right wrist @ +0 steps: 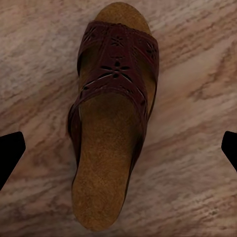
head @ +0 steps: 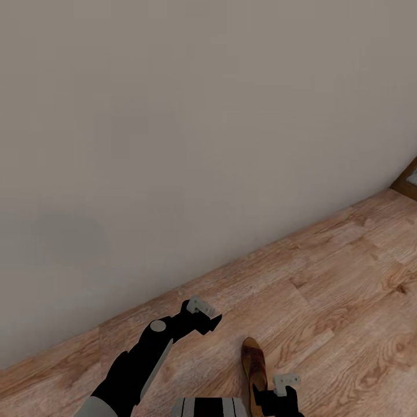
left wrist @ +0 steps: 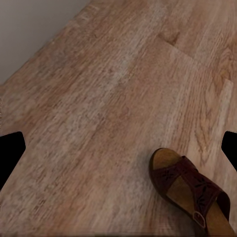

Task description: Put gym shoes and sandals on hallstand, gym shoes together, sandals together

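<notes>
One brown sandal [head: 253, 364] lies flat on the wood-plank corridor floor [head: 347, 278], its cut-out toe strap [right wrist: 117, 64] and tan insole [right wrist: 101, 182] facing up. My right gripper [head: 285, 383] hovers directly above the sandal [right wrist: 111, 118], open, with the shoe between its two spread fingertips [right wrist: 11, 154] and nothing held. My left gripper [head: 204, 313] hangs open over bare floor to the left of the sandal [left wrist: 190, 190], closer to the wall. The gym shoes, the second sandal and the hallstand are out of view.
A plain grey-beige wall [head: 174, 145] runs diagonally across the head view and meets the floor just beyond the left gripper. A brown-framed object [head: 408, 180] stands at the far right against the wall. Bare planks stretch to the right.
</notes>
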